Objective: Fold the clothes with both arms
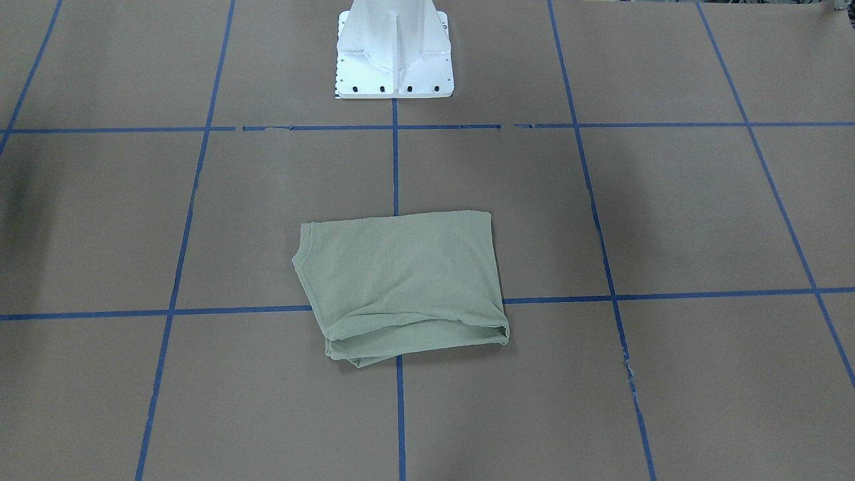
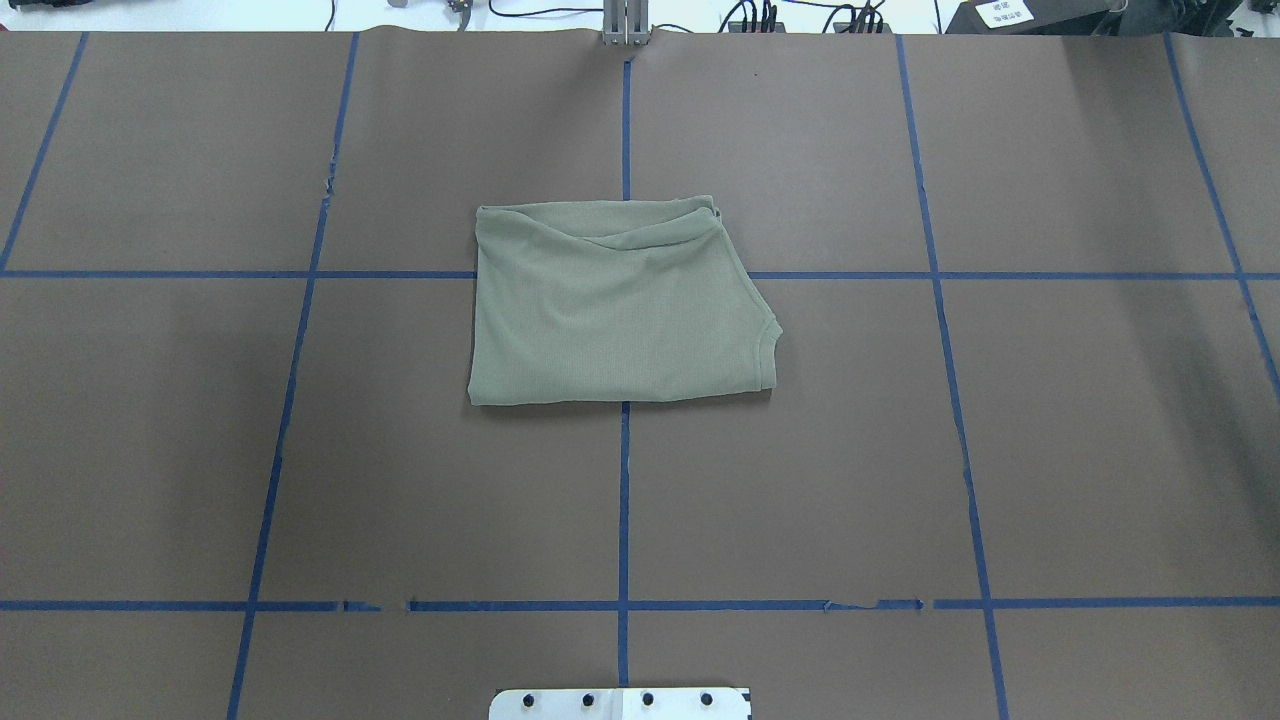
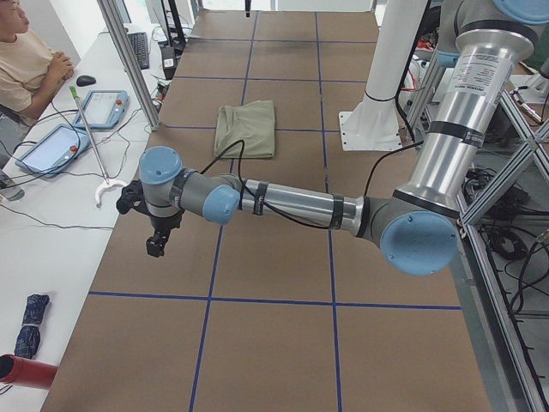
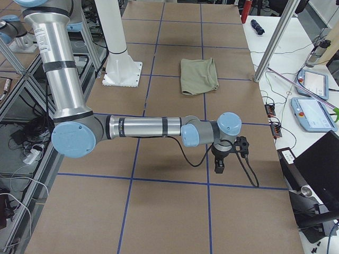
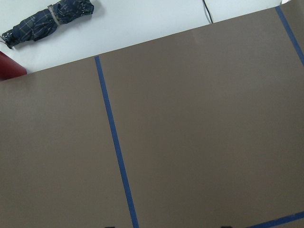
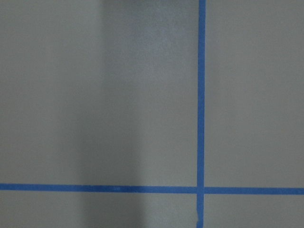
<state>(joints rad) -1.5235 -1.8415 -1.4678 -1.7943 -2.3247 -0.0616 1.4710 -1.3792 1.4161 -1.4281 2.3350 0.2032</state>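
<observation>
Folded green shirt (image 2: 615,305) lies mid-way across the table (image 2: 300,450), loose layered edge at 12 o'clock seen from overhead, with the left gripper (image 3: 156,236) and right gripper (image 4: 219,161) well clear, both empty and the left one open, whether the right one is open or closed impossible to tell; a pinch catching one layer could undo the fold.

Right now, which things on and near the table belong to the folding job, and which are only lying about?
Belong to the job:
- green shirt, folded, at the table's middle
- left arm
- right arm

Just lying about:
- folded umbrella, tablets and mouse on the side desk
- white pedestal
</observation>
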